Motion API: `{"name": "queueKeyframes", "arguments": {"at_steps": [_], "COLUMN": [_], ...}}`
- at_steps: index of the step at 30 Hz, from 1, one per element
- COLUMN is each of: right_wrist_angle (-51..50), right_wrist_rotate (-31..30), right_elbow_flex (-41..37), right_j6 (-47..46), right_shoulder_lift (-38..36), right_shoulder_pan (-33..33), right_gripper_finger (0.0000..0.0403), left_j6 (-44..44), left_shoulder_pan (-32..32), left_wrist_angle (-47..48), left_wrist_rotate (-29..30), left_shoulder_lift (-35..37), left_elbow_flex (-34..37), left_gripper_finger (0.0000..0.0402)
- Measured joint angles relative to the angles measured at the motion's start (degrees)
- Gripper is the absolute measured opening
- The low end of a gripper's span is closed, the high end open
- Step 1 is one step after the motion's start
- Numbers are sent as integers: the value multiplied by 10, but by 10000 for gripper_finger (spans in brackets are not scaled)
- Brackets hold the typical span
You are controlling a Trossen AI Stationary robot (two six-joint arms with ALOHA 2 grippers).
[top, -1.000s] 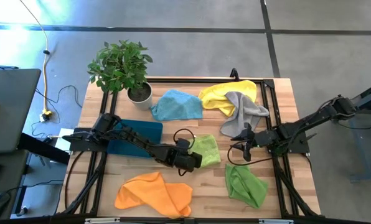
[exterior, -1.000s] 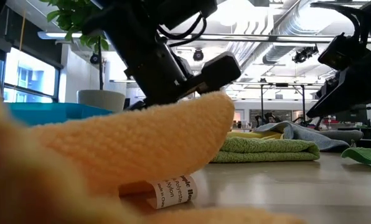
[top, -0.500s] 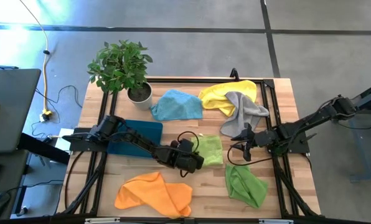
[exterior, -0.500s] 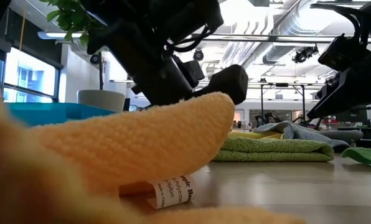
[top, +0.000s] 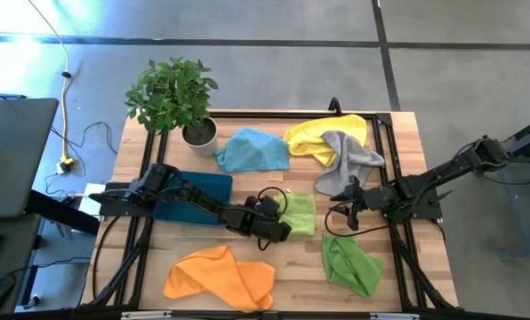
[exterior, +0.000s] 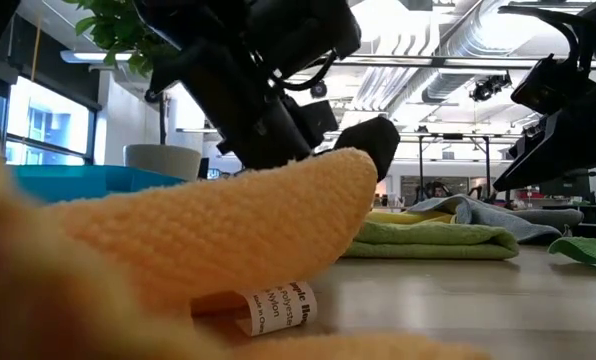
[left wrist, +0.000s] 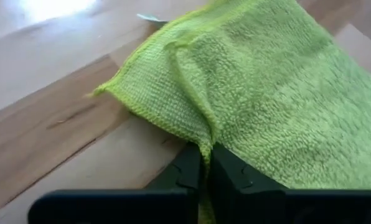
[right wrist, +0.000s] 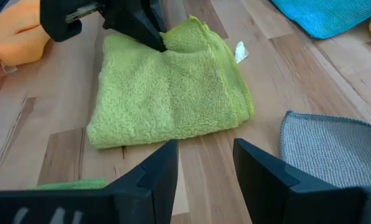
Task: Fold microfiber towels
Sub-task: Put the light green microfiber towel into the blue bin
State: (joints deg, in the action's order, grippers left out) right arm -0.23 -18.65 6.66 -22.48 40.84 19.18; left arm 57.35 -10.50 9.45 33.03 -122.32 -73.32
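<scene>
One lime towel point(top: 297, 213) mid-bench, folded | left claw point(left wrist: 205, 163) pinched on its near edge, edged slightly further over the cloth than a second ago, fold apparently being finished | right claw point(right wrist: 204, 163) part open, waiting beside.

Open-plan lab, exposed ceiling ducts point(exterior: 478, 45), concrete floor point(top: 274, 62)

Plant point(top: 171, 92): potted, at the table's point(top: 301, 276) far left corner.
Tray point(top: 203, 187): teal, near the plant.
Laptop point(top: 7, 151): beside the table.
</scene>
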Motion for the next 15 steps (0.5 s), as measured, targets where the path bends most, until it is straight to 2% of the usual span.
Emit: {"name": "queueKeyframes", "arguments": {"at_steps": [6,15], "right_wrist_angle": [-5,-9], "right_wrist_rotate": [0,0], "right_elbow_flex": [0,0], "right_j6": [0,0], "right_shoulder_lift": [0,0], "right_shoulder_pan": [0,0], "right_gripper_finger": [146,146], "left_j6": [-72,-117], "left_shoulder_pan": [-1,-1], "left_wrist_angle": [29,192], "left_wrist_rotate": [-47,-80], "left_shoulder_lift": [52,148], "left_elbow_flex": [0,-1], "left_gripper_finger": [4,2]}}
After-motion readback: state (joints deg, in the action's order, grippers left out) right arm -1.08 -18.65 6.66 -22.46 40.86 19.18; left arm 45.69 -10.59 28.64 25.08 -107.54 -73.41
